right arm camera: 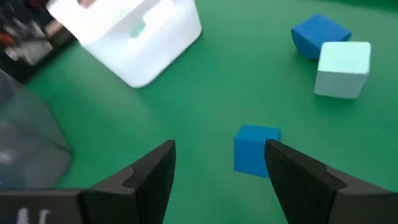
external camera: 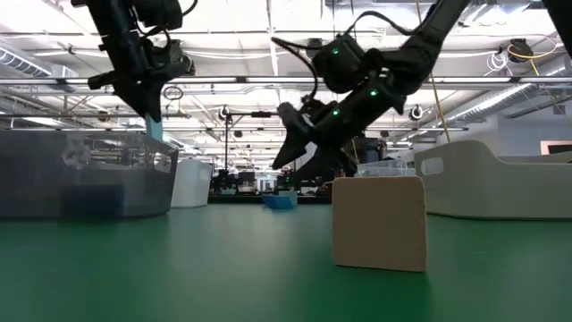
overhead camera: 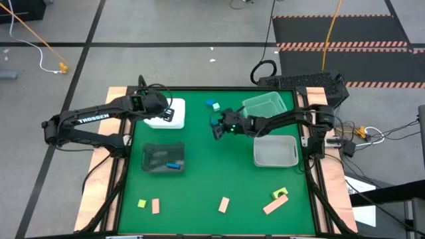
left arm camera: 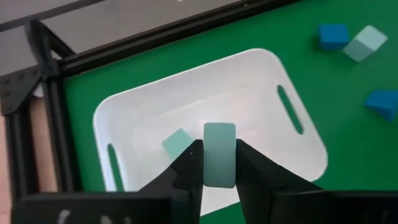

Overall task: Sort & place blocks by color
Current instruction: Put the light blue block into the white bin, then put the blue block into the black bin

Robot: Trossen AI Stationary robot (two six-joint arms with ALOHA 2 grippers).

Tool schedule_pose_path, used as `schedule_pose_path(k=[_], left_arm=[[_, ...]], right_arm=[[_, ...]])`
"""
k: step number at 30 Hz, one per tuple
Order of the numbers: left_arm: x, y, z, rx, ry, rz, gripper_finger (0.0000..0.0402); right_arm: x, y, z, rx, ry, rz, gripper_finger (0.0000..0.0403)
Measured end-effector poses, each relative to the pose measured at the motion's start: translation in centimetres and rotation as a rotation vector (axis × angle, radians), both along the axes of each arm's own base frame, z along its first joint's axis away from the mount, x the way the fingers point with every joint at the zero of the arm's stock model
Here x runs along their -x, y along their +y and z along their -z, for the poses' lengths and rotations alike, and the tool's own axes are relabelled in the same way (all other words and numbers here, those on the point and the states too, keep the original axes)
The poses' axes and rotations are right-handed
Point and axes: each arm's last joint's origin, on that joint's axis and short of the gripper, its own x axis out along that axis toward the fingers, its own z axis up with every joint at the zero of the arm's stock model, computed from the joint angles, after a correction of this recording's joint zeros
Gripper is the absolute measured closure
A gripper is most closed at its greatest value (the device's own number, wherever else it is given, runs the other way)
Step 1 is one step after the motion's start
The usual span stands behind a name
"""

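On the green counter (overhead camera: 212, 172) four trays are set out: a white tray (overhead camera: 169, 118) at the far left, a dark clear tray (overhead camera: 163, 158) nearer the front holding a blue block (overhead camera: 174, 166), a clear green-tinted tray (overhead camera: 265, 106) at the far right, and a pale grey tray (overhead camera: 275, 151) in front of it. The left hand (left arm camera: 219, 163) hangs above the white tray, fingers clenched on a pale teal block (left arm camera: 219, 154) held upright; another teal block (left arm camera: 176, 143) lies inside that tray. The right hand (right arm camera: 217, 168) is near the counter's middle, fingers spread wide and holding nothing, with a blue cube (right arm camera: 255, 149) on the cloth just ahead between them. Farther back, a second blue cube (right arm camera: 318, 36) and a pale teal cube (right arm camera: 343, 67) sit touching. Along the front edge lie a yellow-green block (overhead camera: 141, 204), tan bars (overhead camera: 156, 206) (overhead camera: 224, 204) (overhead camera: 275, 206) and another yellow-green piece (overhead camera: 280, 194).
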Motion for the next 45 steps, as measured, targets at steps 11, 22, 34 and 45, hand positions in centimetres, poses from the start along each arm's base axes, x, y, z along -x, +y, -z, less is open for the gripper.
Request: schedule_pose_path(k=[11,22,34,45], left_arm=[[0.4,0.6,0.0,0.0,0.002,-0.046,0.0282],[0.5,1.0,0.0,-0.011,0.033,-0.019,0.028],[0.6,1.1,0.0,-0.014,0.041,-0.013,0.0279],[0.6,1.2,0.0,-0.021,0.047,-0.001,0.0279]], right_arm=[[-2.6,-0.7,1.6,0.018,0.226,0.023,0.0158],[-2.6,-1.3,1.8,0.089,0.248,0.132,0.0127],[-2.7,-1.0,1.8,0.07,0.232,0.143,0.0132],[-2.9,-1.1,3.5,0.091,0.276,0.122,0.0134]])
